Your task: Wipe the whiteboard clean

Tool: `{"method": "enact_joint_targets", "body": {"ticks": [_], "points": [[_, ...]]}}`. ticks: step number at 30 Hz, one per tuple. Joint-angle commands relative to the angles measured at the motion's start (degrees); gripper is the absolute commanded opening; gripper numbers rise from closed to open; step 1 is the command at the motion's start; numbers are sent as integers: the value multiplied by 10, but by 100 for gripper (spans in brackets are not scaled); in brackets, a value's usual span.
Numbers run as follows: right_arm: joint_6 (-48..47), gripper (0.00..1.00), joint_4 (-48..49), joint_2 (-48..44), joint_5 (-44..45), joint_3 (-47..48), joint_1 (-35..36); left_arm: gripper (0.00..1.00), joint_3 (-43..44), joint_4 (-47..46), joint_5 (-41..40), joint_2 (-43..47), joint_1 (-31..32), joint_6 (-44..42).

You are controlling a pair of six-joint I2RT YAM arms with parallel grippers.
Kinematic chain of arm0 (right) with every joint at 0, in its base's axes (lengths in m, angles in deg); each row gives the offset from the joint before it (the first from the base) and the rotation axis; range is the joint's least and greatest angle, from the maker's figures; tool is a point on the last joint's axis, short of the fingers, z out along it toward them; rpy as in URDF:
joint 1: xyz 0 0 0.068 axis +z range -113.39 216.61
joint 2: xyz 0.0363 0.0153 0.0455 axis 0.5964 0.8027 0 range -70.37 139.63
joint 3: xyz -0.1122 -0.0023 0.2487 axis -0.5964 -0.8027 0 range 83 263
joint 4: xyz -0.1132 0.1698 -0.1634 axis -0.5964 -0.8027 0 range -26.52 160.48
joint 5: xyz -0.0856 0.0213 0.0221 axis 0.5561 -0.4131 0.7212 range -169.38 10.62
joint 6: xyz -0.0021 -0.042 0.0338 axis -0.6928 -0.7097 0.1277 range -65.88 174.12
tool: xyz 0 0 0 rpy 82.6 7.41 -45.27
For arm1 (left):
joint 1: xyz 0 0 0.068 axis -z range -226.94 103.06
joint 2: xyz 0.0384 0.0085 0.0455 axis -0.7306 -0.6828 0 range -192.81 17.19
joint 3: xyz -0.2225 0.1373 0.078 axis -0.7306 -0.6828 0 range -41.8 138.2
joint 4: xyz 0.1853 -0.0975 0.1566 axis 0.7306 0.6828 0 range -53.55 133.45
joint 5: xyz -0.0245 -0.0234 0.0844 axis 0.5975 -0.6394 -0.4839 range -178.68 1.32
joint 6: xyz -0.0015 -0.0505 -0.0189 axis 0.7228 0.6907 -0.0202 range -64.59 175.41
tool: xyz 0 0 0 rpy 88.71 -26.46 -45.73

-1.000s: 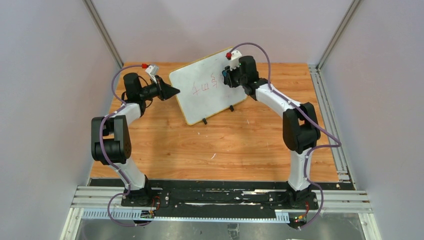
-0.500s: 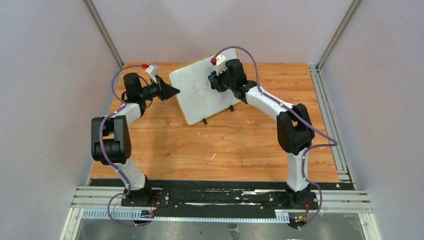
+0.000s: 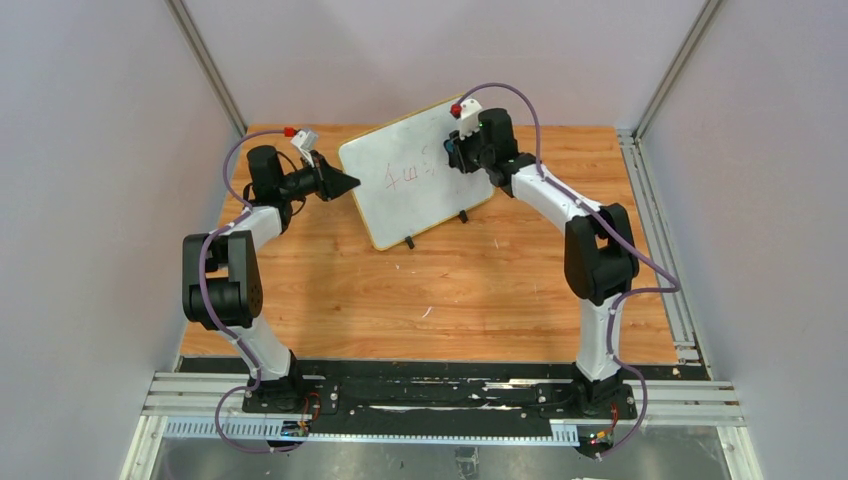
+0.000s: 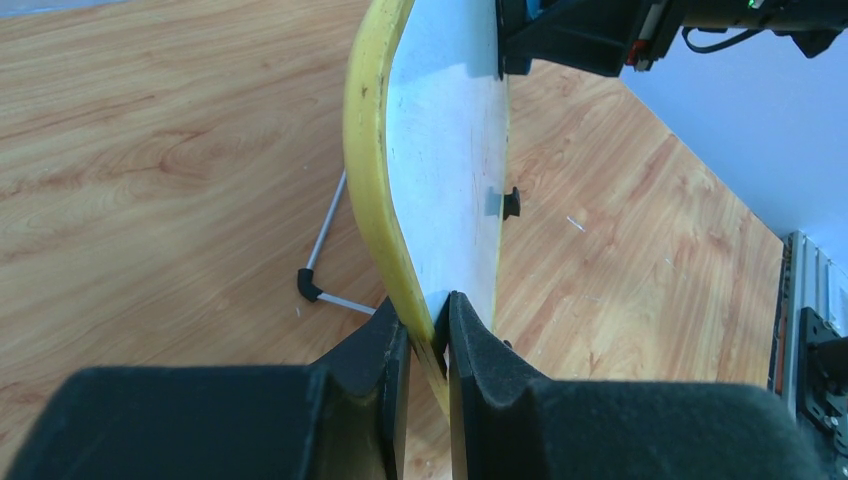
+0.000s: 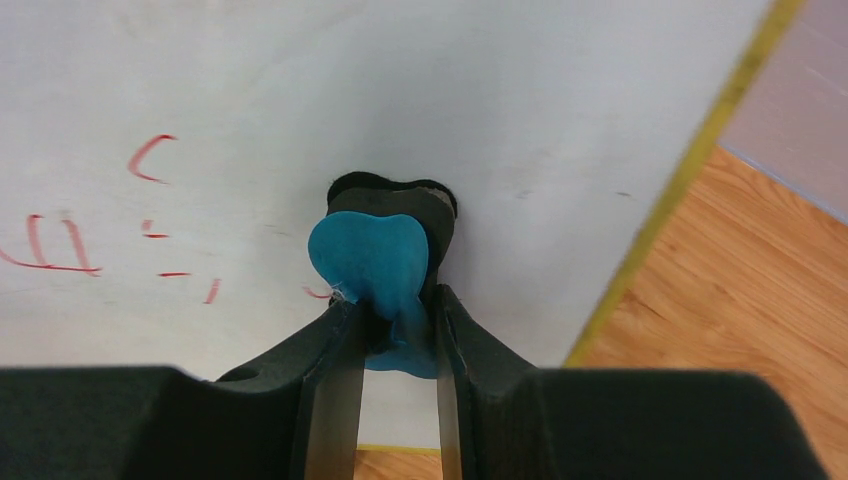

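The whiteboard point(image 3: 405, 195), white with a yellow frame and two black feet, stands tilted at the back of the wooden table. Red marks point(image 3: 402, 178) show on its middle. My left gripper point(image 3: 350, 182) is shut on the board's left edge; in the left wrist view the frame point(image 4: 375, 180) is pinched between the pads point(image 4: 470, 335). My right gripper point(image 3: 456, 152) is shut on a blue eraser point(image 5: 372, 262) with a black underside and presses it against the board face point(image 5: 300, 100) near the upper right. Red marks point(image 5: 60, 245) lie left of the eraser.
A metal wire stand point(image 4: 325, 250) props the board from behind. The wooden table point(image 3: 460, 290) spreads in front of the board. Grey walls enclose the cell, and a metal rail point(image 3: 670, 260) runs along the table's right edge.
My right gripper swept the eraser left across the board, then back right to its upper right part. The right portion of the red writing is partly gone. The left gripper and board stayed put.
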Motion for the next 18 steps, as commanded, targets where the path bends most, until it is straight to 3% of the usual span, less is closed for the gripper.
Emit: {"method": "enact_joint_targets", "body": {"ticks": [1, 9, 18], "points": [[-10, 1, 0, -10, 34, -5, -38, 0, -8, 38, -28, -4, -2, -59], [17, 1, 12, -10, 11, -18, -22, 0, -8, 38, -28, -2, -2, -59], [35, 1, 66, -46, 12, -95, 27, 0, -4, 42, -28, -3, -2, -60]]}}
